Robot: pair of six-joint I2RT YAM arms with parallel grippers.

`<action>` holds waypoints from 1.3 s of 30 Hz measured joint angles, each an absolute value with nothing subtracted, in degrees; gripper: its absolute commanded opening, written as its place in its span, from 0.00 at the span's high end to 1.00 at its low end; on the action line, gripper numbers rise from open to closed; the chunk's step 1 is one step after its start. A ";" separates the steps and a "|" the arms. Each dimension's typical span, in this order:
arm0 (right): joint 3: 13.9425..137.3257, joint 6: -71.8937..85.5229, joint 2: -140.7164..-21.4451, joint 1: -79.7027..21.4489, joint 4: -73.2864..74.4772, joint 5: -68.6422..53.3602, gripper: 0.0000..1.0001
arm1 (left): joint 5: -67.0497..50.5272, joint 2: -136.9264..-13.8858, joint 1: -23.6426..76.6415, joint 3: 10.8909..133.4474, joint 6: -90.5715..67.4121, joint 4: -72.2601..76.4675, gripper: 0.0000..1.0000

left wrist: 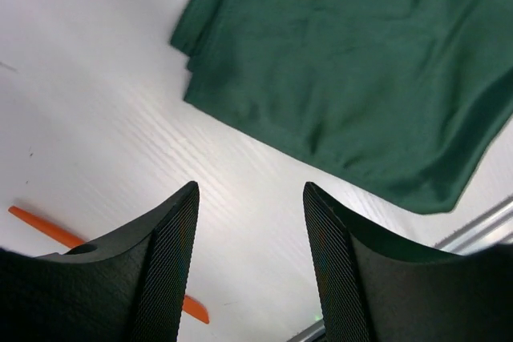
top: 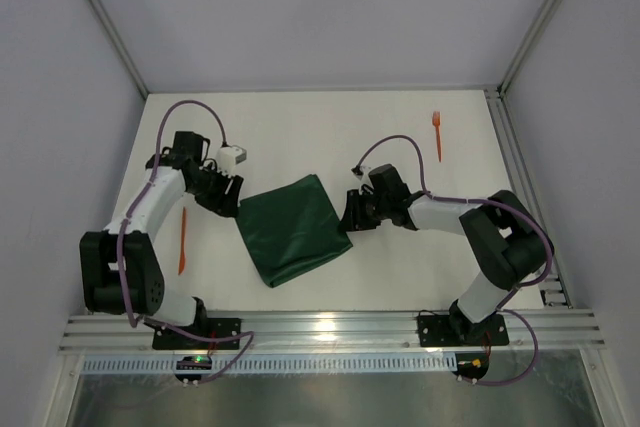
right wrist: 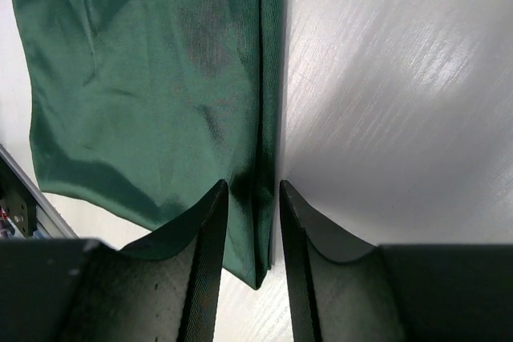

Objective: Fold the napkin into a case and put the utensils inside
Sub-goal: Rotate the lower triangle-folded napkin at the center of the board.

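Note:
The dark green napkin lies folded into a rough rectangle at the table's middle. My left gripper is open and empty just left of the napkin's far-left corner. In the left wrist view the napkin lies ahead of the fingers. My right gripper is at the napkin's right edge. In the right wrist view its jaws stand a little apart astride the folded edge of the napkin, not closed on it. One orange utensil lies left of the napkin and also shows in the left wrist view. The orange fork lies far right.
The metal frame rail runs along the near edge, and frame posts stand at the back corners. White table surface lies behind the napkin.

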State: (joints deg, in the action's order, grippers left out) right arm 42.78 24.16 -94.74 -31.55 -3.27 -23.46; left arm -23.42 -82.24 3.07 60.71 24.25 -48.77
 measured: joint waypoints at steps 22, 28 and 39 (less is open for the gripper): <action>26.70 31.09 -84.23 -35.46 -12.10 -24.34 0.88 | -19.20 -94.15 1.74 60.03 17.28 -39.20 0.36; 24.75 32.21 -76.29 -38.11 -4.16 -23.59 0.56 | -20.84 -94.61 1.76 60.12 17.34 -39.24 0.37; 53.08 17.02 -86.85 -28.67 7.73 -19.22 0.77 | -23.16 -100.95 4.97 62.41 15.55 -38.83 0.47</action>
